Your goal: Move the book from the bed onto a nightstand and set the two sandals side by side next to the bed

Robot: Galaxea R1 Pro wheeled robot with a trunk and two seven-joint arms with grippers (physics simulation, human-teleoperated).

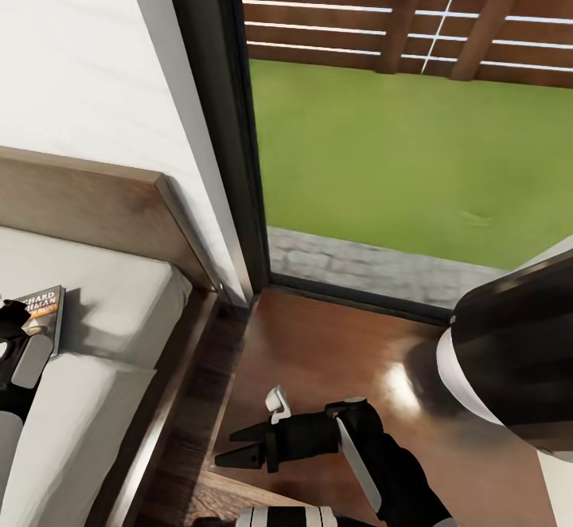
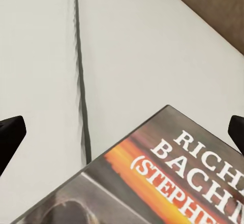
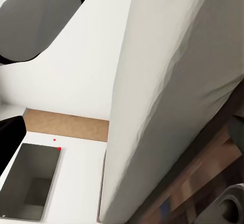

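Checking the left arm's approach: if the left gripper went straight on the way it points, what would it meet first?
Probably the book, lying between the open fingertips of the left gripper, with the mattress beyond; depth is unclear.

Green lawn (image 1: 398, 153), wooden fence (image 1: 414, 9) outside.

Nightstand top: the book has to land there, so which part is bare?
The nightstand is bare from the window frame side to its middle. The lamp crowds its right side; the right pincer hovers at the near edge beside the bed.
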